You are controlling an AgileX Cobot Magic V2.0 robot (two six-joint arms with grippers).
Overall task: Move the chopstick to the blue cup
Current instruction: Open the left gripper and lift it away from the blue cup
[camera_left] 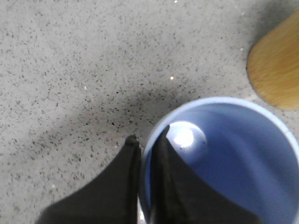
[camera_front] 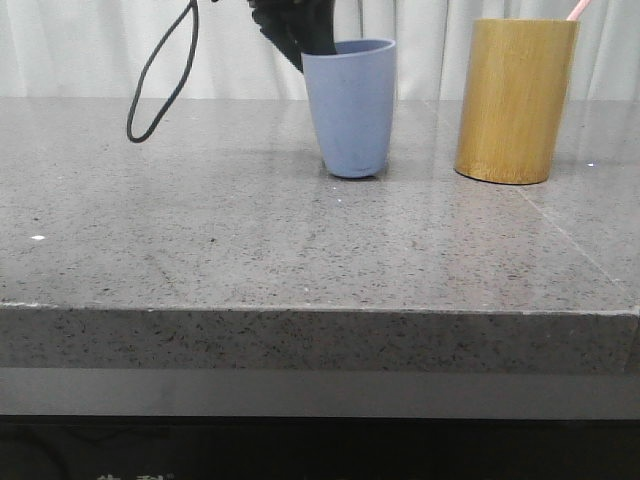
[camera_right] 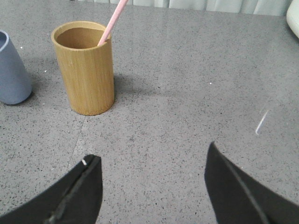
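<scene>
The blue cup (camera_front: 350, 105) stands on the grey stone table, left of the tan bamboo holder (camera_front: 515, 100). My left gripper (camera_left: 147, 140) is shut on the cup's rim, one finger inside and one outside; in the front view it shows as a dark shape (camera_front: 300, 35) behind the cup's top. The inside of the cup (camera_left: 233, 154) is empty. A pale pink chopstick (camera_right: 112, 21) leans out of the bamboo holder (camera_right: 86, 70); its tip also shows in the front view (camera_front: 577, 9). My right gripper (camera_right: 152, 151) is open and empty over bare table, to the right of and nearer than the holder.
A black cable loop (camera_front: 160, 70) hangs at the back left. A white curtain runs behind the table. The table's front edge (camera_front: 320, 310) is close to the camera. A white object (camera_right: 294, 18) sits at the far right edge in the right wrist view.
</scene>
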